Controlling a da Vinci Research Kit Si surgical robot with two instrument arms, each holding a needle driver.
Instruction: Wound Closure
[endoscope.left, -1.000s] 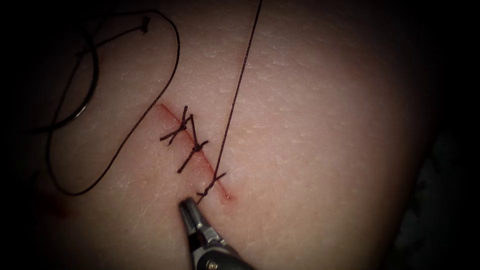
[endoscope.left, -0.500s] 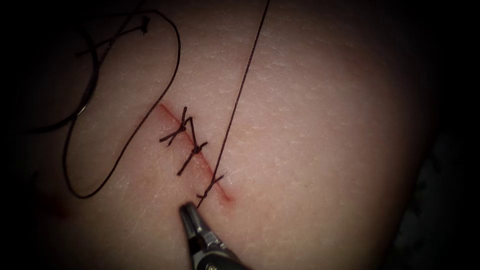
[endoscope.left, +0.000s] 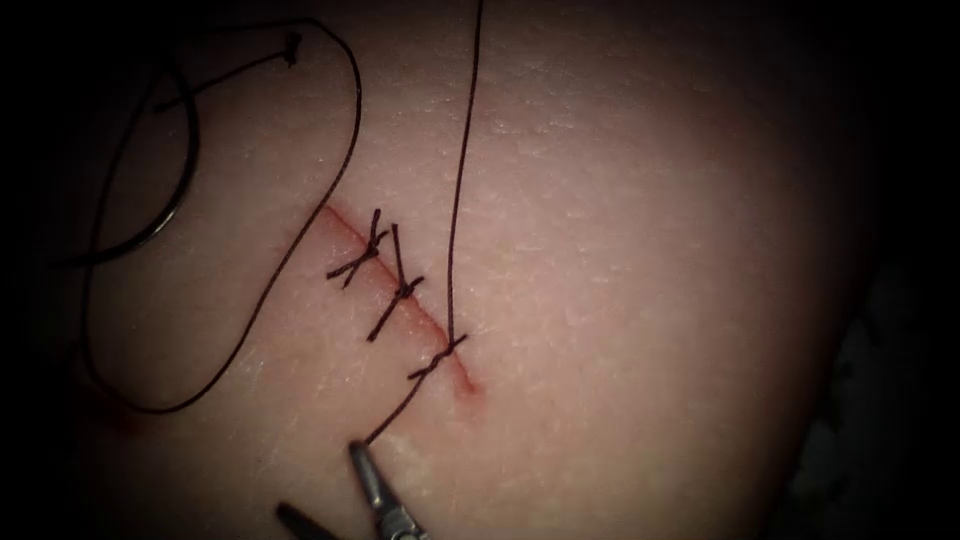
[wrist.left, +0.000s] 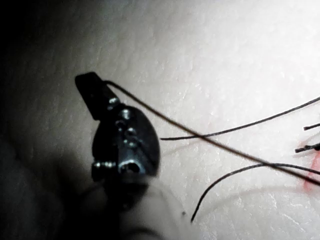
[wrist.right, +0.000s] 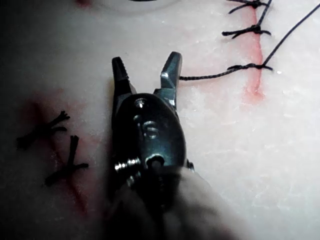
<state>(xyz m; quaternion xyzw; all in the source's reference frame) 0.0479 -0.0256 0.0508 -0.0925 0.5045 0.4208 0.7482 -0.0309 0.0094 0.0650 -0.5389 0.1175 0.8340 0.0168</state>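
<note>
Right tool (endoscope.left: 316, 478), endoscope view: my right arm's jaws stand apart at the lower edge and hold nothing. One tip lies just beside the free end of the thread tail (endoscope.left: 395, 410), on the left of the cut (endoscope.left: 335, 218). The tail runs up to the lowest stitch (endoscope.left: 437, 360) of three across the cut. From that stitch the long strand (endoscope.left: 455, 200) rises straight and taut over the tissue (endoscope.left: 650, 250) to the upper edge. Slack thread loops (endoscope.left: 300, 230) lie well left of the cut. A thicker dark arc (endoscope.left: 172, 205) among them may be the needle; I cannot tell.

Left wrist view: my left tool (wrist.left: 85, 79) has its jaws together, clamped on the thread (wrist.left: 200, 137). The strand leaves the tips and stretches in a straight line across the tissue (wrist.left: 210, 45) towards the red cut (wrist.left: 312, 172).

Right wrist view: my right tool (wrist.right: 145, 57) shows both jaws spread, with nothing between them. The tail end (wrist.right: 210, 76) stops just beside one tip. The stitched cut (wrist.right: 255, 50) lies beyond it. Two other short stitches (wrist.right: 50, 130) sit on a second red mark, on the jaws' other side.
</note>
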